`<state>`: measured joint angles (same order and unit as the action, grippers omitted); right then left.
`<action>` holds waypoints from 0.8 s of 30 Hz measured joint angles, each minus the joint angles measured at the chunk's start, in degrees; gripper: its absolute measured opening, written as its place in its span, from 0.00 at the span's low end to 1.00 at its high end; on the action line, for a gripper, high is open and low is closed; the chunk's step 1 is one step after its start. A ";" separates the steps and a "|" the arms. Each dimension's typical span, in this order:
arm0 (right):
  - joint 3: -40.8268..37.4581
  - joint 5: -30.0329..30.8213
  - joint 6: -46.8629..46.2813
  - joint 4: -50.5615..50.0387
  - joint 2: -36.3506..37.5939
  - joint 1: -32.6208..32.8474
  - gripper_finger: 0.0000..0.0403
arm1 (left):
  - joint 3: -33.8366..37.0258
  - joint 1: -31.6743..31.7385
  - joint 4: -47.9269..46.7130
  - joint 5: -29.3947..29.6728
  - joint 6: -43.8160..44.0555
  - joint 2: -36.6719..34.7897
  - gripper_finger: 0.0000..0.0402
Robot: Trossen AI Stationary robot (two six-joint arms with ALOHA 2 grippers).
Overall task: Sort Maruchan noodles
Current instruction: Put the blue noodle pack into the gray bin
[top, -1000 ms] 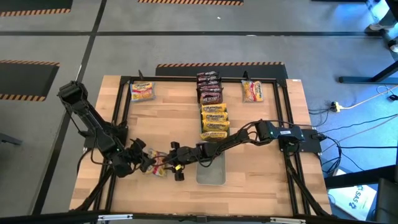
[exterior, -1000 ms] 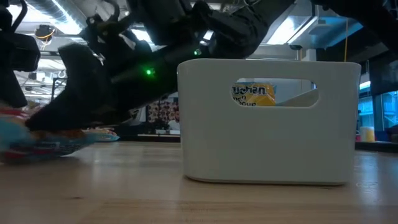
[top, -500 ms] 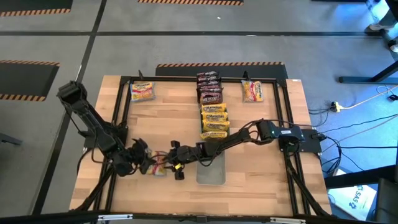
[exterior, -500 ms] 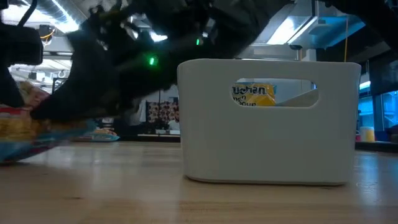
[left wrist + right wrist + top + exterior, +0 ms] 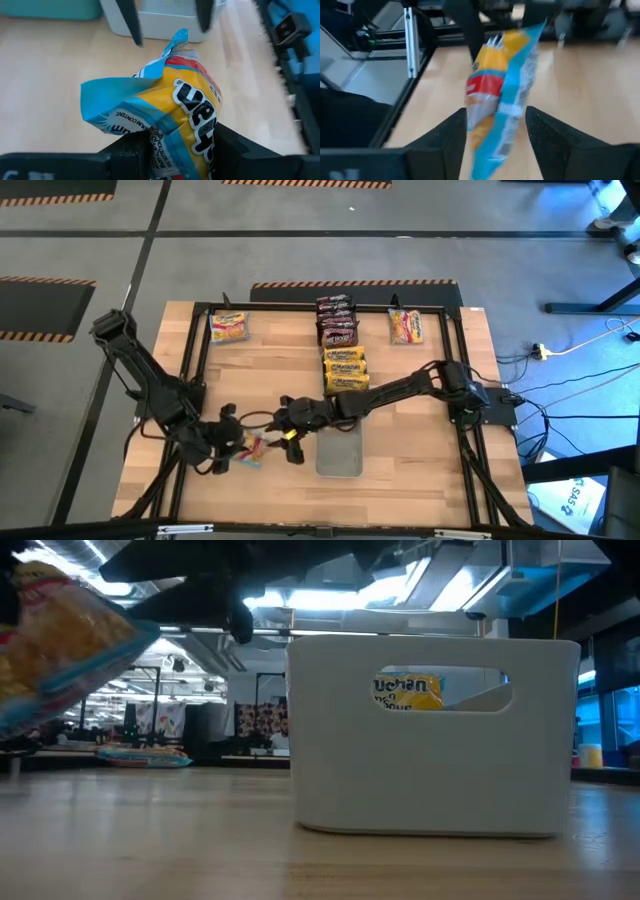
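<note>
One packet lifted: a yellow-and-blue noodle packet (image 5: pixel 170 120) sits off the worktop (image 5: pixel 270 370) at the near left, held by the left claw.
High view only: both arms reach in toward the near-left area; left claw (image 5: pixel 232 448) and right claw (image 5: pixel 290 442) face each other with the small packet between them. A grey tray (image 5: pixel 339 452) lies just right of the right claw.
Sorted packets, high view: a dark red-brown stack (image 5: pixel 336 320) at the far centre, a yellow stack (image 5: pixel 344 372) directly nearer than it, one pale packet (image 5: pixel 229 327) at far left, one (image 5: pixel 405 326) at far right.
Low view only: the tray wall fills the middle, and through its handle slot a yellow packet (image 5: pixel 408 692) shows behind it. The lifted packet appears at the upper left, clear of the worktop surface.
Left wrist view: the left claw's fingers (image 5: pixel 131 150) are clamped on the packet's lower end, its crinkled blue edge flaring upward.
Right wrist view: the packet hangs edge-on between the right claw's fingers (image 5: pixel 445 142); they stand apart on either side of it, and whether they touch it cannot be told.
</note>
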<state>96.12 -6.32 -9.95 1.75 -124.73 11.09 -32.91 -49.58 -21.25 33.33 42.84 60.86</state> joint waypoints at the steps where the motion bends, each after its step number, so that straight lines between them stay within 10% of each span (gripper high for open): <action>1: 0.00 -1.02 -1.80 -0.30 -0.04 -0.30 0.50 | -0.39 0.59 -0.94 0.09 -1.30 0.00 0.34; 13: -0.05 1.09 -8.24 2.20 -2.39 -0.61 0.81 | -3.23 5.62 -1.01 0.20 -11.76 0.02 0.34; 24: -0.07 0.98 -7.32 3.30 -3.38 -0.57 0.44 | -3.82 8.79 -0.52 0.65 -13.32 0.00 0.34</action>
<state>96.05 -5.34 -17.27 5.05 -128.11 10.52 -36.73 -40.79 -21.78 33.97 29.53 60.86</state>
